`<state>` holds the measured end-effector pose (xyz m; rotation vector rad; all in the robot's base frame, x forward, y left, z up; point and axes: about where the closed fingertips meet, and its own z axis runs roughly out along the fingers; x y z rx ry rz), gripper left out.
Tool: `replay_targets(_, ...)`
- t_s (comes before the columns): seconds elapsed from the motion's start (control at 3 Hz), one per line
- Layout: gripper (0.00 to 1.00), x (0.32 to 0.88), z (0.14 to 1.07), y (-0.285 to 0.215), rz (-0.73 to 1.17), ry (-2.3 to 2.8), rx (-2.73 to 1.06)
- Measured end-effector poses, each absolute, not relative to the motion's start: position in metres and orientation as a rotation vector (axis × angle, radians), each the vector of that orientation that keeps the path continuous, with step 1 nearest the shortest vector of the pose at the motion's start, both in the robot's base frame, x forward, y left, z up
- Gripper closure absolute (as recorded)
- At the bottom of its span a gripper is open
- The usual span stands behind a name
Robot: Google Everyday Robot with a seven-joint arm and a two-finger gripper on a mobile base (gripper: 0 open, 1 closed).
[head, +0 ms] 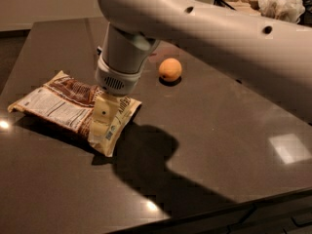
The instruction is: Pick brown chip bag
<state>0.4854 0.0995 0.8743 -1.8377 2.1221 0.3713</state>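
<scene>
**At the left of the surface [219, 130], my hand [103, 123] sits over the brown chip bag [58, 106]**

At about 9 o'clock from the middle of the view, the brown chip bag lies flat on the dark surface. Its white label panel faces up and its long side runs from 10 o'clock to 4 o'clock. My hand points down over the bag's 4 o'clock end, right at its edge. My hand is open, but I cannot tell whether it presses on the bag. My arm [204, 28] reaches in from 2 o'clock. A small orange fruit [170, 69] rests on the surface at 2 o'clock from my hand, apart from the bag.
</scene>
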Motion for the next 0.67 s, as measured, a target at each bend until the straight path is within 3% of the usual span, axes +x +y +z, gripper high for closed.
replay_targets(0.67, 0.0, 0.496, 0.851, 0.128, 0.328, 2.228, -1.806)
